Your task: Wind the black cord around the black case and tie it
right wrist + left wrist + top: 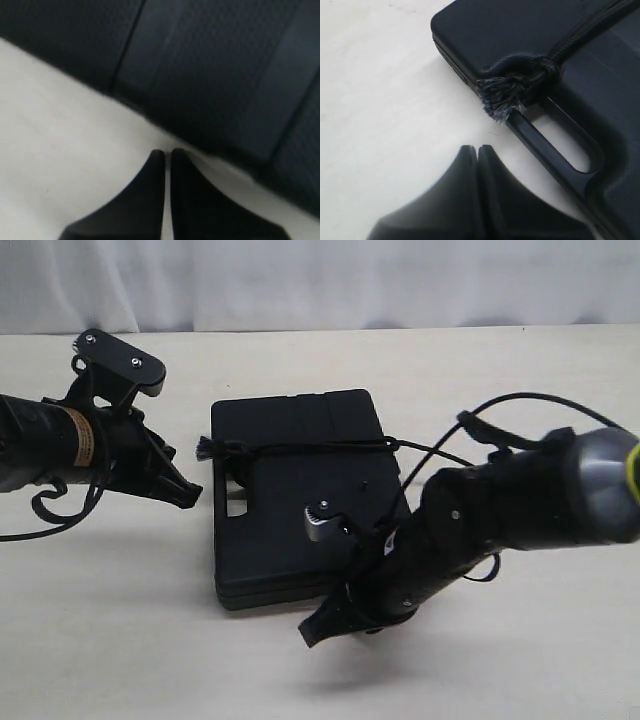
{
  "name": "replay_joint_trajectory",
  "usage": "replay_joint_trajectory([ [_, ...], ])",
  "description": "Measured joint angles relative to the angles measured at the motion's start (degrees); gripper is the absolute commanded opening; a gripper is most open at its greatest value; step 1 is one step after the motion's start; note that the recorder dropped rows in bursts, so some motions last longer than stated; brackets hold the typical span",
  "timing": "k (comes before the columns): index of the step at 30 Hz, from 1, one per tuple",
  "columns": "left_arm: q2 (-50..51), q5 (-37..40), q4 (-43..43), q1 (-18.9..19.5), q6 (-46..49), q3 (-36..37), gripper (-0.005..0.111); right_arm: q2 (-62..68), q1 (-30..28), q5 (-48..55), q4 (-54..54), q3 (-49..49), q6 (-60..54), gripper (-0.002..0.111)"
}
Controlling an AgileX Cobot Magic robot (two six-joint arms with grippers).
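Observation:
The black case (290,430) lies flat in the middle of the table, its handle slot (237,507) on the left side. The black cord (310,447) runs across its top and ends in a knot with a frayed tuft (203,450) at the left edge. The knot (522,77) sits just above the slot (570,145). My left gripper (192,496) (478,148) is shut and empty, a little left of the case, below the tuft. My right gripper (310,633) (167,151) is shut and empty over the table by the case's front edge (200,65).
The right arm's bulky body (500,510) leans over the case's right front corner, with its thin glossy cables (520,398) looping above. A small grey metal part (320,522) shows above the case. A pale curtain (320,280) closes off the back. Bare table (120,620) lies at the front left.

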Motion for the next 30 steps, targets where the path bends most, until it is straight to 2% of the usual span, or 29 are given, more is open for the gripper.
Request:
replay_joint_trajectory([
  [7, 0.0, -0.3, 0.0, 0.0, 0.0, 0.0, 0.0, 3.6, 0.4, -4.1, 0.0, -5.8, 2.3, 0.004],
  [14, 0.0, -1.2, 0.0, 0.0, 0.0, 0.0, 0.0, 3.2, 0.3, -8.7, 0.9, -6.8, 2.8, 0.004],
  [18, 0.0, -1.7, -0.1, 0.0, 0.0, 0.0, 0.0, -0.4, 0.0, -7.2, 0.9, -6.3, 1.1, 0.004],
  [23, -3.9, -1.6, -0.1, 0.0, 0.0, 0.9, 0.0, -11.0, 0.0, -9.8, 0.9, -1.5, 0.5, 0.004],
  [26, -10.0, -5.7, -0.1, 0.0, 0.0, 3.9, 0.0, -18.6, 0.0, -13.1, 0.9, 2.1, -0.1, 0.004],
  [30, -19.8, -17.6, -0.2, 0.0, 0.3, 8.7, 0.0, -26.9, 0.0, -17.6, 0.9, 6.3, -0.7, 0.004],
])
